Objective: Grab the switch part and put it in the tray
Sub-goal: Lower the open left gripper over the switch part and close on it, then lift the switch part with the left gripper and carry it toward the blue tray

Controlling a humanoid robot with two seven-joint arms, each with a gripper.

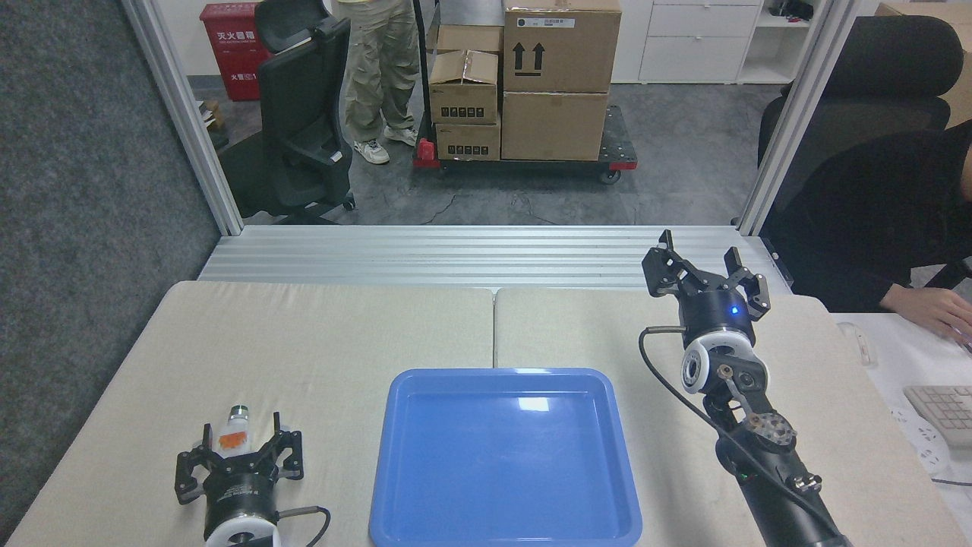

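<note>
The switch part [235, 434], a tiny white block with an orange insert and a silvery tip, lies on the beige table at the front left. My left gripper [238, 448] is open just short of it, its fingers spread on either side of the part's near end. The blue tray [425, 486] sits at the front centre with nothing in it. To the right of the tray, my right gripper [702, 266] stands open and raised over the table's far right part, holding nothing.
An aluminium rail [486, 254] borders the table's far edge. A person's hand [930, 310] rests by a keyboard [945, 410] on a white desk at the right. Beyond the table are a black chair [300, 114], a cart of boxes [524, 83] and a standing person [376, 76].
</note>
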